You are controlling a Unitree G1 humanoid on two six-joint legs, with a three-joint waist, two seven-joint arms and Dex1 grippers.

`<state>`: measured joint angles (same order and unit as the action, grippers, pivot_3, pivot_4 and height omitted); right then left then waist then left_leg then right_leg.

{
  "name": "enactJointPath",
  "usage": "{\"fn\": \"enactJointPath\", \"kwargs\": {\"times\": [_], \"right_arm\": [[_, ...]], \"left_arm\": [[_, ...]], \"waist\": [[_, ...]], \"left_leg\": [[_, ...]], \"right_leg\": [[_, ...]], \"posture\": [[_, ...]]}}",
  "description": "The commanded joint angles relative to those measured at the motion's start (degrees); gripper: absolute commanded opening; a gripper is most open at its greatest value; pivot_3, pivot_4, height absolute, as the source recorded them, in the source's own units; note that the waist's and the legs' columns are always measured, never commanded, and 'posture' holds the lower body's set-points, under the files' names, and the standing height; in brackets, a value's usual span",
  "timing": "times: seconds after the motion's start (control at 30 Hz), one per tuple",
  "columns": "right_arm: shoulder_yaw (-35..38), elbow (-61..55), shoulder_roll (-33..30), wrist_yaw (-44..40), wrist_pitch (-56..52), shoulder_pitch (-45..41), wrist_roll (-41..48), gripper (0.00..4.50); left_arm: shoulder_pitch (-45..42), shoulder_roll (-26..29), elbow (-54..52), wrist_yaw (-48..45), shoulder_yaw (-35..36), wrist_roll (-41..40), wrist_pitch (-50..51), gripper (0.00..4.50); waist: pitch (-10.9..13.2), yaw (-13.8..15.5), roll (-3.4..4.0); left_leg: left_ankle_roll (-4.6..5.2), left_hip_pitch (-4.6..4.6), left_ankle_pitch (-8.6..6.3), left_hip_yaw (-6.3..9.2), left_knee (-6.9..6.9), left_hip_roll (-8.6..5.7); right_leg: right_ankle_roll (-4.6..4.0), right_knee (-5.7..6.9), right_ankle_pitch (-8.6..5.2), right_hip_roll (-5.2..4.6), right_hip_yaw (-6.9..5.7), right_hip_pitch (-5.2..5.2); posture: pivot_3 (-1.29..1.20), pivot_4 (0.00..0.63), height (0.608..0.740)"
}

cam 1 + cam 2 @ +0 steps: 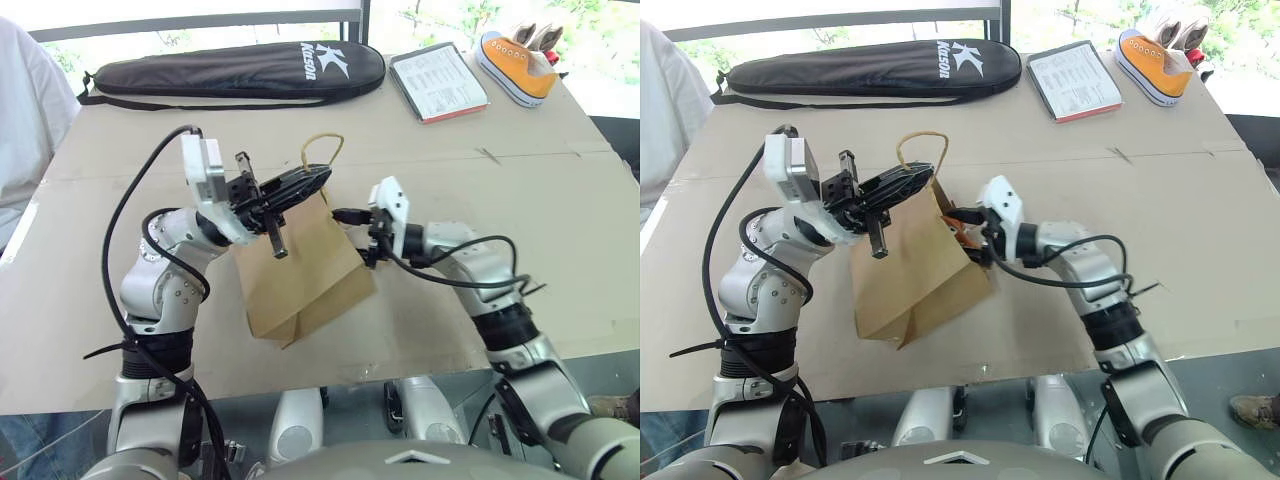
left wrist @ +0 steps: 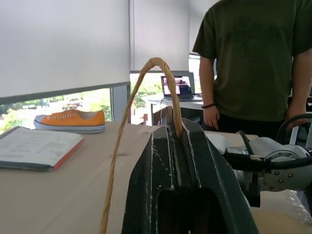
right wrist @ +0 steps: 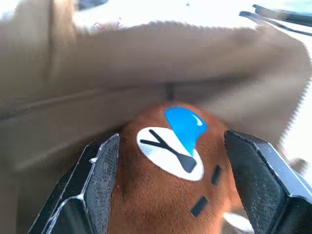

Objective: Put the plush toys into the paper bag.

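Head views: the bag [image 1: 300,270] stands tilted on the cardboard-covered table [image 1: 540,200], mouth up. The left gripper [image 1: 300,182] is clamped shut on one cord handle [image 1: 322,150] at the bag's top edge, holding it up. The right gripper [image 1: 962,226] is at the bag's mouth from the other side, with a bit of the brown toy [image 1: 958,228] at its tips. At the far edge lie a black case [image 1: 235,70], a booklet [image 1: 438,82] and an orange sneaker [image 1: 518,65]. A person's white sleeve [image 1: 30,130] shows at the left.

Left wrist view: the two black fingers [image 2: 168,161] are pressed together on the tan cord, which loops up above them. The right arm [image 2: 278,165] is just beside. Beyond the table stands another person [image 2: 253,63] in a dark green shirt.

Right wrist view: the fingers [image 3: 105,165] stand apart on either side of the brown toy, its blue-and-white face patch up, against the bag's paper; whether the pads touch it I cannot tell
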<state>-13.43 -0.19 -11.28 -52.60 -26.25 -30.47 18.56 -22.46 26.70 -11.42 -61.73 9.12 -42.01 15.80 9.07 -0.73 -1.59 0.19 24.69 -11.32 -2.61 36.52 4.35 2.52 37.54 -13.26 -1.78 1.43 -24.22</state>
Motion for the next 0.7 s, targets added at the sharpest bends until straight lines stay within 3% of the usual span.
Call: {"fn": "enactJointPath", "kwargs": {"times": [0.03,0.47,0.57,0.7], "right_arm": [[3.45,-8.48,-1.37,3.8,-4.83,0.62,2.89,3.29],[15.91,-23.49,-9.95,18.57,-29.41,7.6,11.25,3.29],[16.07,-21.0,-9.61,22.77,-36.16,7.87,11.13,3.29],[21.71,-17.3,-2.49,26.99,-44.26,6.4,16.68,3.29]], "left_arm": [[-1.68,0.67,1.3,-2.18,2.22,-1.79,-1.79,0.0],[-1.42,4.19,3.41,-10.37,3.62,-2.95,-2.13,0.0],[-0.36,4.44,1.83,-9.85,3.98,-3.72,-1.43,0.0],[1.33,4.71,-0.84,-8.36,4.51,-4.84,-0.5,0.0]], "waist": [[0.0,-0.1,0.0],[0.0,0.05,-0.01],[0.0,-0.18,-0.01],[0.0,-0.29,-0.01]], "left_leg": [[0.0,-0.01,0.0,0.0,0.0,0.0],[0.0,0.06,0.0,-0.03,0.01,-0.03],[0.0,0.04,0.0,-0.03,0.01,-0.03],[0.0,0.04,0.0,-0.01,-0.02,-0.01]], "right_leg": [[-0.01,0.02,-0.01,0.01,0.0,0.0],[-0.12,-0.02,-0.07,-0.05,0.03,-0.05],[-0.13,-0.02,-0.08,-0.04,0.04,-0.05],[-0.08,0.0,-0.06,0.01,0.06,-0.08]], "posture": [[0.0,0.15,0.74],[0.0,0.15,0.74],[0.0,0.15,0.74],[0.0,0.15,0.74]]}}
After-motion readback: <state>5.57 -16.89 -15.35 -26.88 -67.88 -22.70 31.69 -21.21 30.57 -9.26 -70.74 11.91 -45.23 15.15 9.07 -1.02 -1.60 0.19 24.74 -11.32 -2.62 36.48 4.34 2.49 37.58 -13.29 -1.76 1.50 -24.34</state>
